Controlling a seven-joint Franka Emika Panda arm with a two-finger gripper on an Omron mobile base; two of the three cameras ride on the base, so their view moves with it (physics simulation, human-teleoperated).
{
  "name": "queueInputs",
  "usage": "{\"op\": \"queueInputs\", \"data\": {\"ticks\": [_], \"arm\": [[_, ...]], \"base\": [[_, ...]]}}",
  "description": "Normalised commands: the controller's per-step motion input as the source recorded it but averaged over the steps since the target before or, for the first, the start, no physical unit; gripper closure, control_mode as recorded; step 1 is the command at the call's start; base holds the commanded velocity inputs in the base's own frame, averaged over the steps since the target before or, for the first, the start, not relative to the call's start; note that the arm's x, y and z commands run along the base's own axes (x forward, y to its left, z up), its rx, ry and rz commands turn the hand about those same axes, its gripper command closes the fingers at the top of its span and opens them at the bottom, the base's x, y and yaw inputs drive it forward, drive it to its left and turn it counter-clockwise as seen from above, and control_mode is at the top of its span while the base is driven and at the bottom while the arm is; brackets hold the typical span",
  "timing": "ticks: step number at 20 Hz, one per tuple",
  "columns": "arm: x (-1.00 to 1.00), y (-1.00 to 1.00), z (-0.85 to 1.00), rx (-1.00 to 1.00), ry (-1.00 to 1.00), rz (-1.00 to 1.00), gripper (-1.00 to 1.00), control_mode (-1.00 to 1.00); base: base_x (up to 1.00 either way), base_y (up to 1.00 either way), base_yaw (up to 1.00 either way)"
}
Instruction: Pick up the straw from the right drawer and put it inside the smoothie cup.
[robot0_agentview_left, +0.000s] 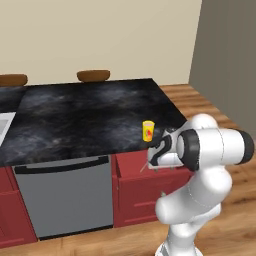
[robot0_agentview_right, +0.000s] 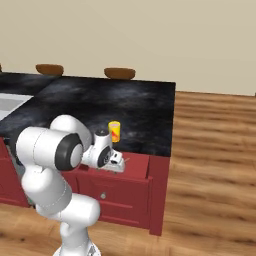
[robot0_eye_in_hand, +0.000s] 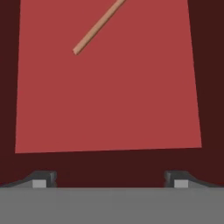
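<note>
The straw (robot0_eye_in_hand: 98, 27), a thin tan stick, lies slantwise on the red floor of the right drawer (robot0_eye_in_hand: 109, 100), toward the top of the hand view. The drawer (robot0_agentview_left: 150, 190) (robot0_agentview_right: 122, 192) stands pulled out below the counter's front edge. My gripper (robot0_eye_in_hand: 109, 179) (robot0_agentview_left: 156, 166) (robot0_agentview_right: 119, 168) points down into it, open, fingertips wide apart with nothing between them and well short of the straw. The smoothie cup (robot0_agentview_left: 148, 131) (robot0_agentview_right: 114, 131), yellow with a red-orange mark, stands upright on the black counter just behind the hand.
The black counter (robot0_agentview_left: 90, 115) has two brown wooden stools behind its back edge. A grey dishwasher front (robot0_agentview_left: 65, 197) with a bar handle sits left of the drawer. A sink (robot0_agentview_right: 12, 105) is at far left. Wood floor spreads to the right.
</note>
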Motion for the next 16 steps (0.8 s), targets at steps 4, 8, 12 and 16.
{"op": "queueInputs", "data": {"ticks": [4,8,12,16], "arm": [[0.00,0.00,-0.26,-0.01,0.11,0.00,-1.00,-1.00],[-0.44,0.00,-0.41,-0.03,0.11,0.00,-1.00,-1.00],[-0.99,-0.07,-0.58,-0.03,0.08,0.00,-1.00,-1.00],[-1.00,-0.14,-0.60,-0.01,0.04,0.00,-1.00,-1.00]], "base": [[0.00,0.00,0.00],[0.00,0.00,0.00],[0.00,0.00,0.00],[0.00,0.00,0.00]]}}
